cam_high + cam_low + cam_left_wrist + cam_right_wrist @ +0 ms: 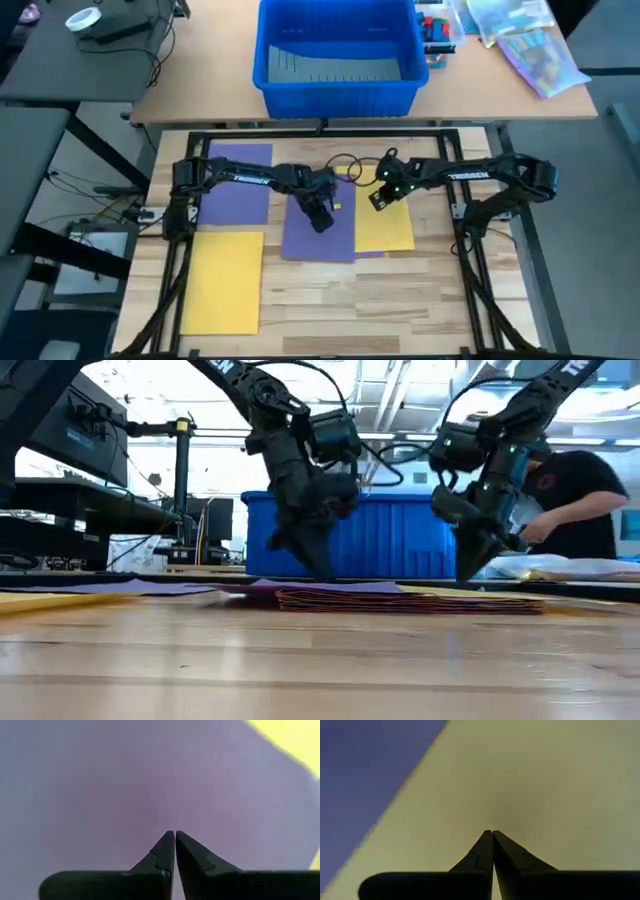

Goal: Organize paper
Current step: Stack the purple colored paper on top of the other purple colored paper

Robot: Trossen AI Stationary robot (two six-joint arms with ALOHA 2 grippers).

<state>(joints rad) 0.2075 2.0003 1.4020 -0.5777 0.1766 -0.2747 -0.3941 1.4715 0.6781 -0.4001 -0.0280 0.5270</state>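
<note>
Four sheets of paper lie flat on the wooden table. A purple sheet (pixel 240 180) is at the far left and a yellow sheet (pixel 225 280) at the near left. A second purple sheet (pixel 320 240) lies in the middle, overlapping a second yellow sheet (pixel 390 228) to its right. In the low view the middle sheets form a thin stack (pixel 400 600). My left gripper (pixel 320 218) is shut, tips down on the middle purple sheet. My right gripper (pixel 378 200) is shut, tips down on the right yellow sheet. My left gripper presses its shut fingertips (pixel 174 836) down on the middle purple sheet (pixel 150 795), on its near half. It comes from above, slanting down. The sheet lies flat on the stack. My right gripper sets its shut fingertips (pixel 492 835) on the yellow sheet (pixel 530 790), near the middle of its left edge beside the purple sheet (pixel 365 765). It slants down from above, and the sheet lies flat.
A big blue bin (pixel 335 55) stands on the far table, with a clear bag of colourful things (pixel 530 40) to its right. A black cable (pixel 345 165) loops above the table between the arms. A person (pixel 575 500) works behind the table.
</note>
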